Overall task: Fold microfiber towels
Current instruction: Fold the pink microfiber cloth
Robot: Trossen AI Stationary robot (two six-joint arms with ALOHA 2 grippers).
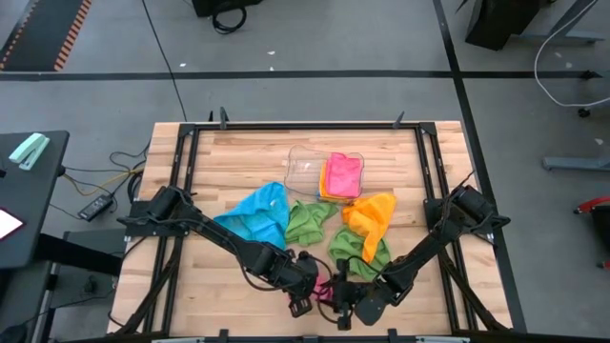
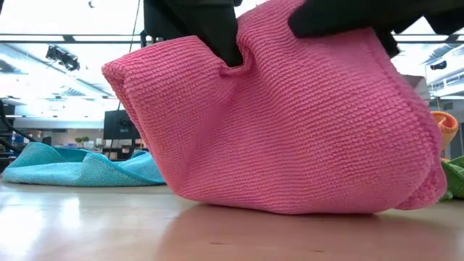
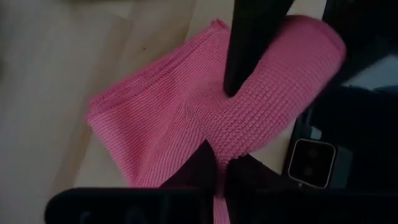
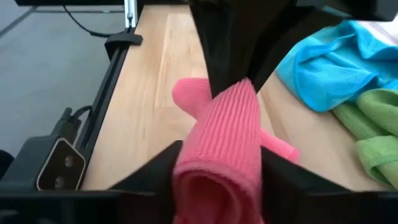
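**Pink towel bridged between both grippers at the near edge**

Your pink towel (image 2: pixel 290 123) hangs between the two arms, its belly touching the table (image 2: pixel 87 225) at the near edge. The left gripper (image 1: pixel 303 303) is clenched on one end. The right gripper (image 1: pixel 345 307), just beside it, has its fingers round the other end; you cannot tell whether it grips. The towel's long axis runs gripper to gripper.

Robotics lab, wooden worktable (image 1: pixel 238 157) in black framing, grey floor with taped lines, ceiling strip lights, monitors (image 2: pixel 119 125) behind
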